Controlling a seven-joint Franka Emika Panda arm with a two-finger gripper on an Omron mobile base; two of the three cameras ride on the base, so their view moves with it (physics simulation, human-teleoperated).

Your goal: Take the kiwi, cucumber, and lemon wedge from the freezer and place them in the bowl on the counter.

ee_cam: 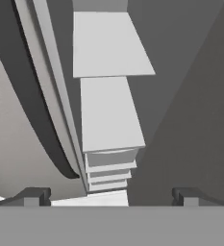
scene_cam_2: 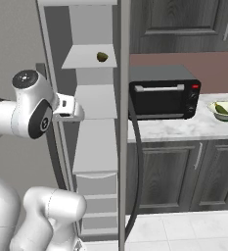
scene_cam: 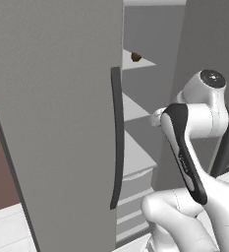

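Observation:
The grey freezer (scene_cam: 57, 123) stands with its door swung open. On its top shelf lies the small brown kiwi (scene_cam: 136, 57) (scene_cam_2: 102, 57). My gripper (ee_cam: 108, 197) is open, empty, just inside the freezer at middle-shelf height, and looks down over the pale shelves (ee_cam: 108, 110) and drawers. The pale bowl (scene_cam_2: 224, 117) sits on the marble counter (scene_cam_2: 184, 128) far to the right. A green piece in it looks like the cucumber (scene_cam_2: 222, 108). The lemon wedge is out of view.
The open door's long dark handle (scene_cam: 117, 138) runs close to my arm on the left. A black toaster oven (scene_cam_2: 164, 93) stands on the counter between freezer and bowl. Dark wood-grain cabinets (scene_cam_2: 184, 171) sit under the counter, and more hang above.

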